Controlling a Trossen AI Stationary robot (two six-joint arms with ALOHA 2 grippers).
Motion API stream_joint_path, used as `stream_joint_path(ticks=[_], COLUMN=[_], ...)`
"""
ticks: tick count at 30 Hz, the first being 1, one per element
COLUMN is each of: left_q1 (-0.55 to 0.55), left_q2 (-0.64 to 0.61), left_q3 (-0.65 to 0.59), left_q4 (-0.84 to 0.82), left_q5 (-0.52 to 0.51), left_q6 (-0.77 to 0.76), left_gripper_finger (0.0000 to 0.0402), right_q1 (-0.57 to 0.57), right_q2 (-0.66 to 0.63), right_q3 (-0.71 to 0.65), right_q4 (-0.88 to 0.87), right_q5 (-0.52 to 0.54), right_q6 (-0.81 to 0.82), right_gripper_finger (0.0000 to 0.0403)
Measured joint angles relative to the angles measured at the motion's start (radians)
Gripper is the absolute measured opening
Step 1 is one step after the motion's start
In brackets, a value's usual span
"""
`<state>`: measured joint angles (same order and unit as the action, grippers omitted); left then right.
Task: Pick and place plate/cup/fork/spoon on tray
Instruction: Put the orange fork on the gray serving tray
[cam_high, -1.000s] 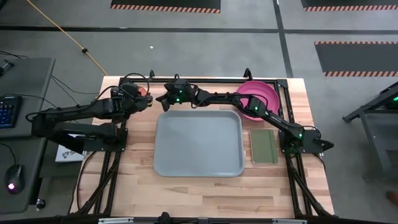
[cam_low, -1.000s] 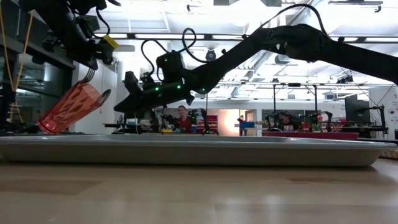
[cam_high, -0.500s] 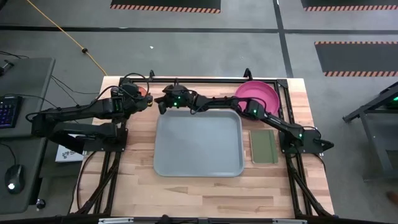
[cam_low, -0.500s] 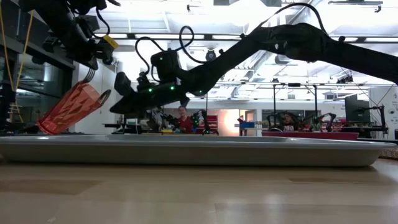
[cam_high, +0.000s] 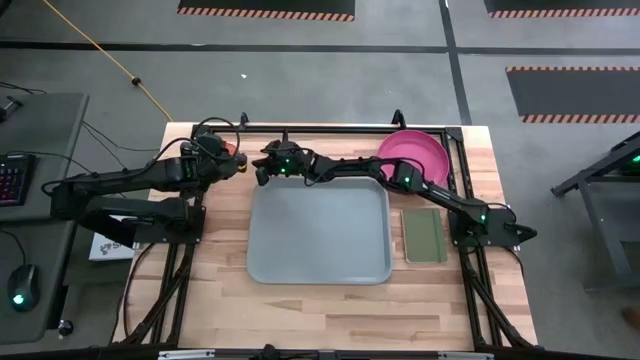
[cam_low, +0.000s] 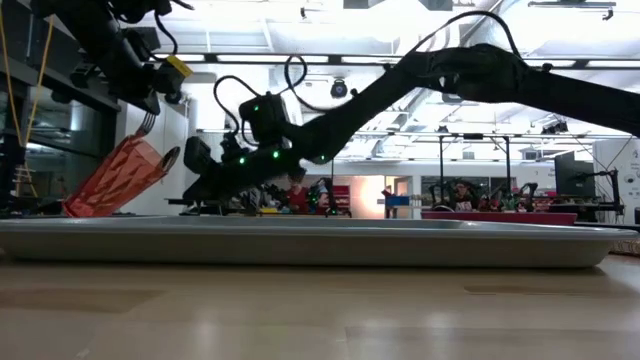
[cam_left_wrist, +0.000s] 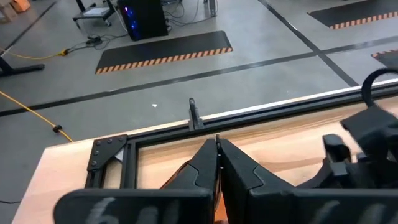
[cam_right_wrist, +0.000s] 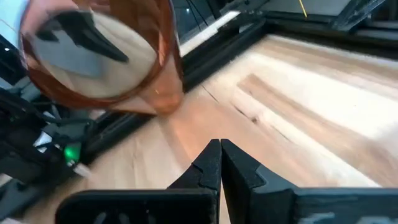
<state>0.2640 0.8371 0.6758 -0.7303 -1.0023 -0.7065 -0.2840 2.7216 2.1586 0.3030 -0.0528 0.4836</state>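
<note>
The cup (cam_low: 110, 180) is a translucent red-orange tumbler. It hangs tilted at the table's far left with my left gripper (cam_low: 150, 100) shut on it, its mouth (cam_right_wrist: 93, 56) turned toward my right gripper. A tined tip (cam_low: 143, 121) and a rounded tip (cam_low: 168, 156) show at its mouth; I cannot tell whether they are the fork and spoon. My right gripper (cam_high: 259, 174) is shut and holds nothing. It is low by the tray's far left corner, just right of the cup. The pale tray (cam_high: 318, 228) lies mid-table. The pink plate (cam_high: 420, 150) rests at the far right. My left gripper holds the cup by the upper side of its rim (cam_low: 140, 138); only a sliver of orange wall (cam_left_wrist: 215, 208) shows between the shut fingers. The fingers come from the table's left, slanting down. The cup hangs tilted, base low; the tray's rim hides whether the base touches the table.
A dark-green rectangular pad (cam_high: 424, 235) lies right of the tray. A black frame rail (cam_high: 330, 130) runs along the table's far edge behind both grippers. My right arm (cam_high: 400, 175) stretches over the tray's far rim, next to the plate.
My right gripper has moved down, with its fingers tipped further down. It has stayed shut. My left gripper and the cup have kept still.
</note>
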Motion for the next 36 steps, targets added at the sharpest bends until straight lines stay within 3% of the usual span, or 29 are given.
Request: stream_joint_path(ticks=[19, 29, 36], left_q1=[-0.049, -0.049, -0.049], left_q2=[0.000, 0.000, 0.000], left_q3=[0.000, 0.000, 0.000], left_q4=[-0.006, -0.006, -0.006], left_q5=[0.009, 0.007, 0.006], left_q6=[-0.020, -0.020, -0.023], left_gripper_finger=[0.0000, 0.0000, 0.0000], right_q1=[0.022, 0.040, 0.017], right_q2=[0.000, 0.004, 0.025], right_q3=[0.000, 0.000, 0.001], right_q4=[0.046, 0.108, 0.147], right_q5=[-0.034, 0.051, 0.047], right_q6=[0.014, 0.019, 0.078], right_gripper_finger=[0.0000, 0.0000, 0.0000])
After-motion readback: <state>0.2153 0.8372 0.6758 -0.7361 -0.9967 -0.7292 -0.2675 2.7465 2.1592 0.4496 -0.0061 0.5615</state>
